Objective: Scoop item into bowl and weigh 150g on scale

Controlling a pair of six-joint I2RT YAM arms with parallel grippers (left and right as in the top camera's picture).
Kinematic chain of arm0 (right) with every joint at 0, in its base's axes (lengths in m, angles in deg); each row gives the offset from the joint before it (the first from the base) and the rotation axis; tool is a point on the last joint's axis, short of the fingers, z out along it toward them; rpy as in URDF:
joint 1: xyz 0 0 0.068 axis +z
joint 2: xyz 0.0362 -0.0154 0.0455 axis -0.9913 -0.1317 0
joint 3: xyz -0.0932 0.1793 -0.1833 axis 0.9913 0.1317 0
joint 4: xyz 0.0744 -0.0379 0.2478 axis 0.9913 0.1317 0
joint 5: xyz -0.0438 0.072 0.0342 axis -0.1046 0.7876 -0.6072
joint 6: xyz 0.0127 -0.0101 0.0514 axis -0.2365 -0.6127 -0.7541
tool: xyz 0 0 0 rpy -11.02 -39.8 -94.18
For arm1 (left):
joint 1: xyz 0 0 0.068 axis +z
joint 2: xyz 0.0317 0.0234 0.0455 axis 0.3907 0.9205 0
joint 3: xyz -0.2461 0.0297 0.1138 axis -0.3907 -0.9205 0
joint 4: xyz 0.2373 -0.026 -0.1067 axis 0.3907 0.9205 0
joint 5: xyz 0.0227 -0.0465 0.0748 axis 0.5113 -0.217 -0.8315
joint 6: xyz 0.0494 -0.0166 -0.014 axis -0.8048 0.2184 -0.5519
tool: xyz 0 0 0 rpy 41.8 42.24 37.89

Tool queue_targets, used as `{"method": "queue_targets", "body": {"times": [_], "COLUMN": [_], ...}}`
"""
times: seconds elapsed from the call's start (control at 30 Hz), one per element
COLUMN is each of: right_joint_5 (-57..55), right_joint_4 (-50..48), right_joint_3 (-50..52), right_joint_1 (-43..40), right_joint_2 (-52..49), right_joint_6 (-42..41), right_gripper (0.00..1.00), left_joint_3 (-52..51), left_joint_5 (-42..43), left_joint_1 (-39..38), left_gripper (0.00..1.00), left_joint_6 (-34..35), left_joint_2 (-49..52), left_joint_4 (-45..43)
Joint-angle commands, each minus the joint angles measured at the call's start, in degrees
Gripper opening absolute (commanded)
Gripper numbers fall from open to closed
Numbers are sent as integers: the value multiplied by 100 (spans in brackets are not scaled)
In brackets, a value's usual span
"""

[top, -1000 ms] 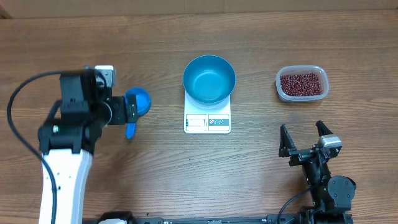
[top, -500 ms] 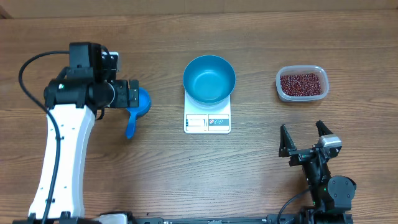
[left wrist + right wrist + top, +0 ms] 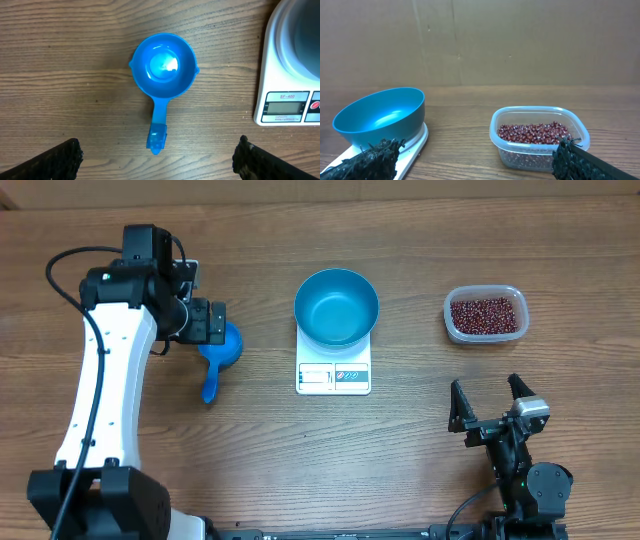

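Observation:
The blue bowl [image 3: 336, 305] stands empty on the white scale [image 3: 333, 377] at mid-table; both also show at the right edge of the left wrist view, bowl [image 3: 306, 30] on scale [image 3: 287, 102]. The item, red-brown beans [image 3: 486, 314], fills a clear tub [image 3: 540, 145] to the right of the bowl [image 3: 380, 114]. A small blue scoop [image 3: 162, 65] lies left of the scale, handle toward the near edge. My left gripper [image 3: 208, 323] hovers open above the scoop, fingers [image 3: 60, 159] wide on either side of the handle tip. My right gripper [image 3: 490, 402] rests open near the front edge, facing the tub.
The clear tub [image 3: 486, 314] sits at the far right of the wooden table [image 3: 400, 450]. A brown wall [image 3: 480, 40] rises behind the table's far edge. The left arm's white link [image 3: 100, 400] stretches along the table's left side.
The left arm has swung toward the far side and slightly right, bringing its open gripper over the scoop. The right arm, bowl, scale and tub have not moved.

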Motion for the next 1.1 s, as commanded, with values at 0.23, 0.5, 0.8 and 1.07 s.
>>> {"method": "queue_targets", "body": {"times": [0.23, 0.5, 0.8, 1.07], "right_joint_5": [-35, -35, -35, -35], "right_joint_4": [-15, -15, -15, -15], "right_joint_3": [59, 59, 59, 59], "right_joint_1": [-17, -17, -17, -17], "right_joint_2": [61, 61, 61, 61], "right_joint_6": [26, 26, 24, 24], "right_gripper": [100, 100, 100, 100], "left_joint_3": [240, 240, 238, 238], "left_joint_5": [48, 48, 42, 42], "left_joint_1": [31, 31, 31, 31], "left_gripper": [100, 100, 100, 100], "left_joint_6": [-297, -315, -315, -313], "left_joint_2": [240, 240, 240, 240], "left_joint_4": [205, 234, 271, 264]}}
